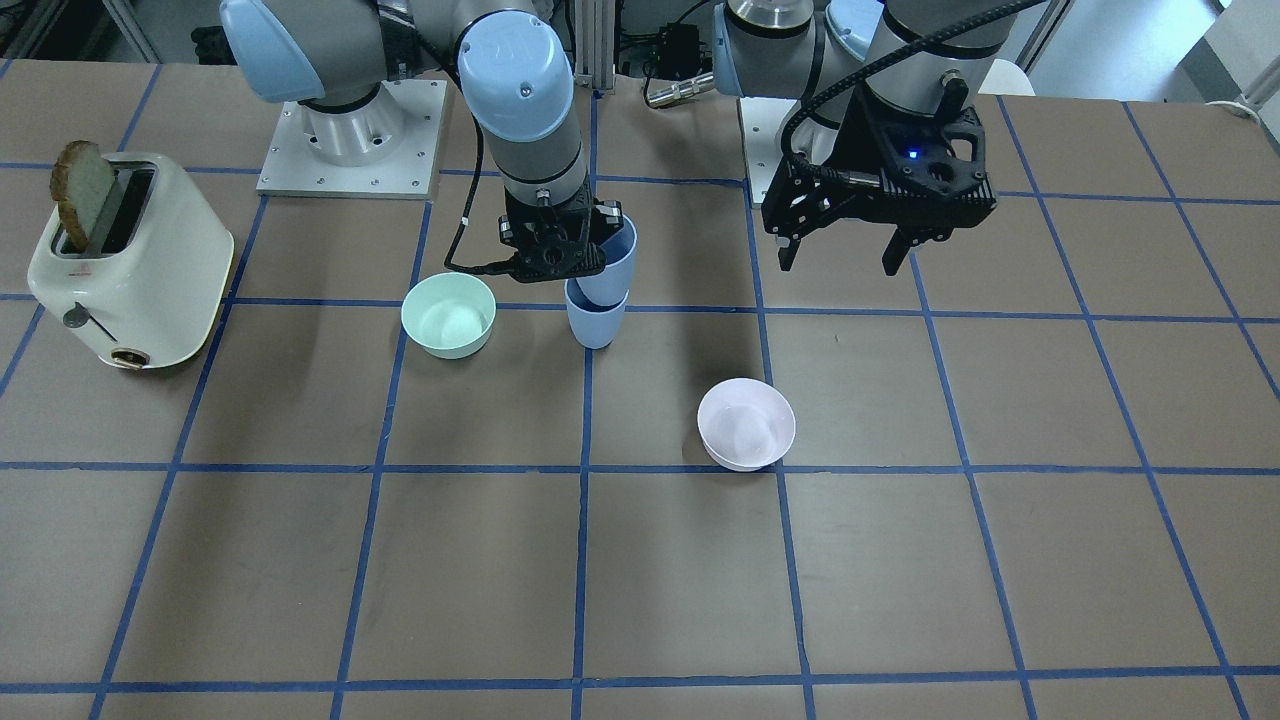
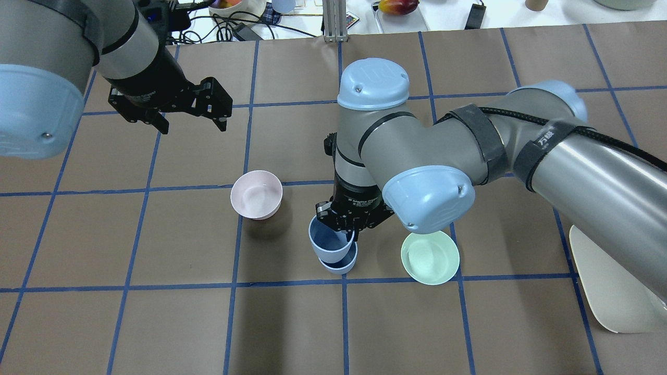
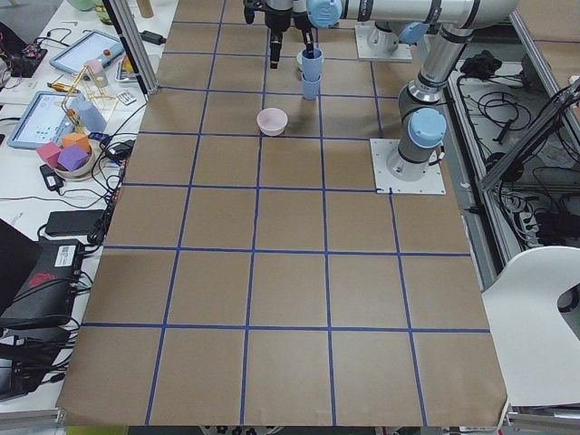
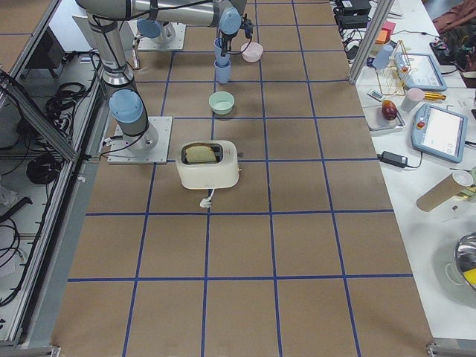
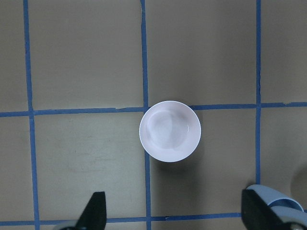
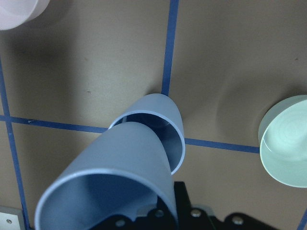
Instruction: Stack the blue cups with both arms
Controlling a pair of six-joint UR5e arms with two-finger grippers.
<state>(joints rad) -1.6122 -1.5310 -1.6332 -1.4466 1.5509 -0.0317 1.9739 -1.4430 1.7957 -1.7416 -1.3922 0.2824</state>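
Two light-blue cups are at the table's middle. The lower cup (image 1: 595,322) (image 2: 340,266) (image 6: 165,120) stands upright on the table. My right gripper (image 1: 565,250) (image 2: 346,229) is shut on the rim of the upper cup (image 1: 610,265) (image 2: 331,244) (image 6: 110,191). It holds that cup tilted, with its base inside the lower cup's mouth. My left gripper (image 1: 840,262) (image 2: 194,125) is open and empty. It hovers above the table, away from the cups, over the pink bowl (image 5: 170,131).
A mint-green bowl (image 1: 448,315) (image 2: 430,258) sits close beside the cups. The pale pink bowl (image 1: 746,423) (image 2: 256,194) sits on their other side. A cream toaster (image 1: 130,260) with a bread slice (image 1: 80,190) stands at the robot's far right.
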